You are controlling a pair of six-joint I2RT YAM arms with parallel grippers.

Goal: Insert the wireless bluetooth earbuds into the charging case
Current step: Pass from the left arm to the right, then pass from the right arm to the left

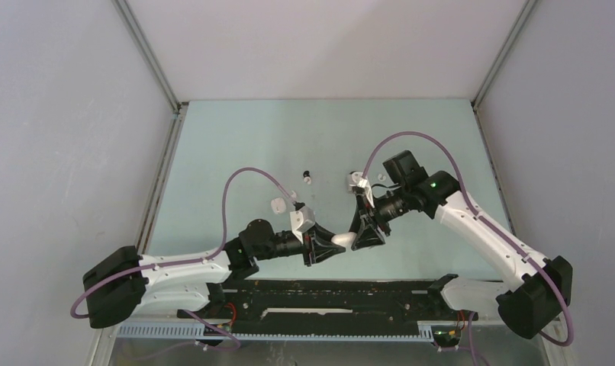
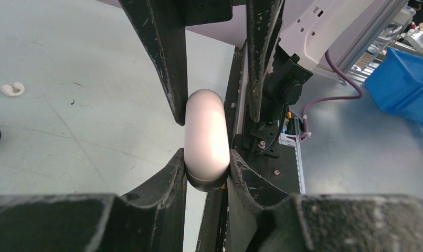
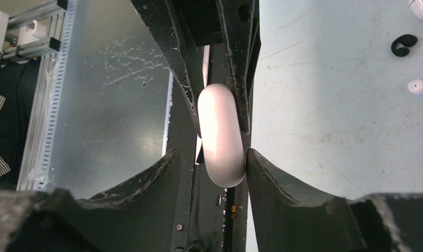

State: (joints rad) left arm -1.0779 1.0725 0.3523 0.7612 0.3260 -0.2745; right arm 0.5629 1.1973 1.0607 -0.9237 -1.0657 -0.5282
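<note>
Earbuds of white plastic [image 3: 419,86] lie loose at upper right of the right wrist view, beside a black curled ear hook [image 3: 403,44]. A white oval plastic charging case [image 1: 339,239] sits at lower centre, long axis along the fingers. The left gripper [image 2: 207,155] pinches it; the right gripper [image 3: 212,155] stands slack around it. The bench [image 1: 236,137] is pale green, the walls grey.
</note>
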